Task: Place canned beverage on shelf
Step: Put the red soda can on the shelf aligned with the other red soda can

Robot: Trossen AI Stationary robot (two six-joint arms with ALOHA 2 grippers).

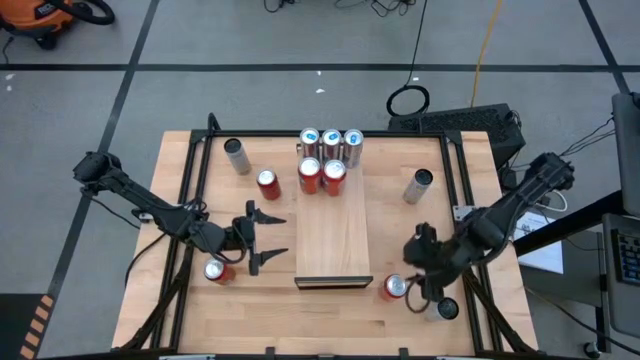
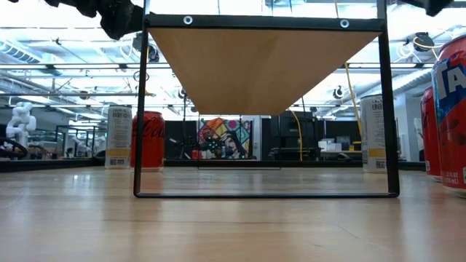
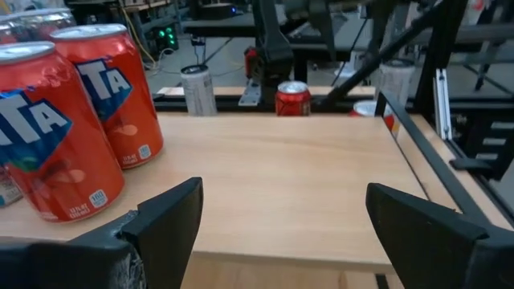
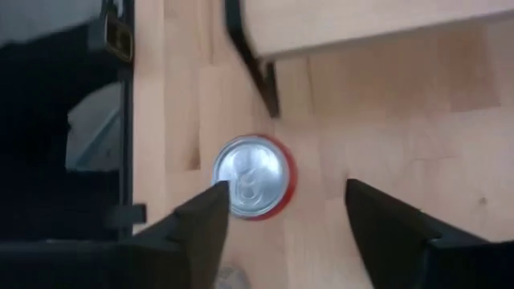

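Two arms work at the wooden table [image 1: 180,320], one on each side of the shelf [image 1: 335,235], a long pale wood panel raised on a black frame along the table's middle.

Nearest the table's front edge, at about five o'clock from the shelf's centre, the right gripper [image 1: 428,262] hangs above a red can [image 1: 395,288] that stands upright on the tabletop, just off the shelf's dark-edged front corner. In the right wrist view its fingers [image 4: 197,229] are spread apart and are still above that can [image 4: 254,177], not centred on it; they hold nothing. A silver can [image 1: 445,309] stands just beside it, nearer the corner.

At about eight o'clock the left gripper [image 1: 262,238] points at the shelf's left long edge, its fingers wide apart and empty. Another red can [image 1: 217,270] stands on the table just behind it.

Farther back, at twelve o'clock, five cans stand on the shelf's far end: two red ones [image 1: 322,177] in front and three blue-and-white ones [image 1: 331,143] behind them. On the tabletop, a red can [image 1: 268,184] and a silver can [image 1: 237,156] stand at about ten o'clock, and a silver can [image 1: 418,186] at two o'clock.
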